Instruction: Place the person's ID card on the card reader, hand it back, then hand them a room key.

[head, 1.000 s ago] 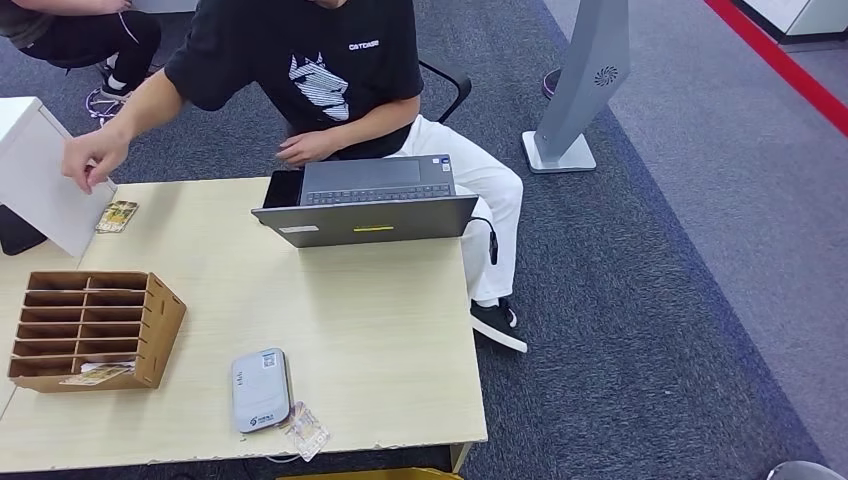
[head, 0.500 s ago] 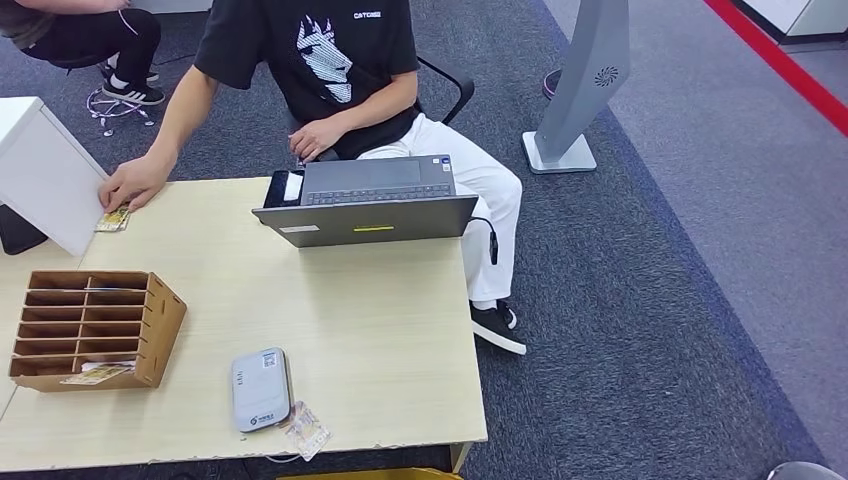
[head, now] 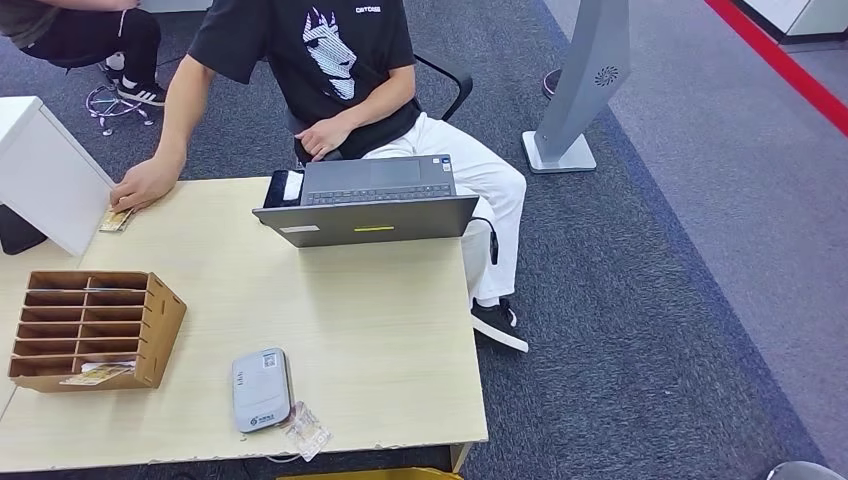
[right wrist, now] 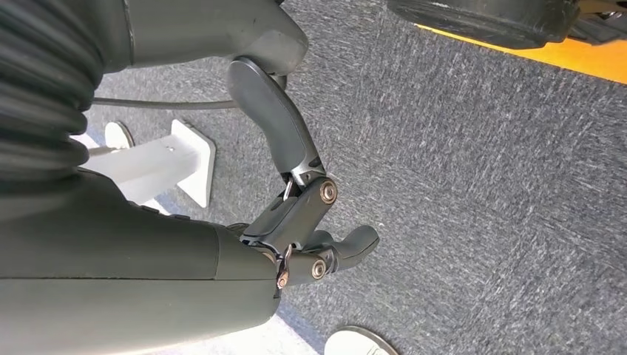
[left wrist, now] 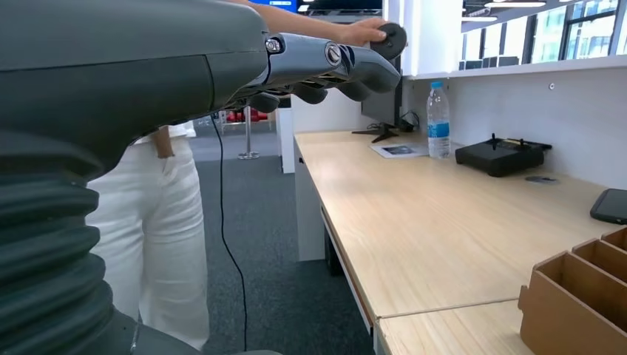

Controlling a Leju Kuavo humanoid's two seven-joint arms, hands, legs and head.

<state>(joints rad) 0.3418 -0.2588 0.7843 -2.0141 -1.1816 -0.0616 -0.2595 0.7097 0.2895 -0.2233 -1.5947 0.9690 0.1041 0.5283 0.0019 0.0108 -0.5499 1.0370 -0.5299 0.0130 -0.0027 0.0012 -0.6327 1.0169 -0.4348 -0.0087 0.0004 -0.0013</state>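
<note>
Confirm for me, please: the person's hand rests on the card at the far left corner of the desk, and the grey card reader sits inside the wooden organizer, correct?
One detail is off. In the head view the grey card reader lies on the desk beside the wooden organizer, not inside it. The person's hand does rest on the card at the far left corner.

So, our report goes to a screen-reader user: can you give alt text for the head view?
A seated person's hand presses an ID card at the far left edge of a wooden table, beside an open laptop. Nearer sit a grey card reader and a wooden slotted organizer.
</note>
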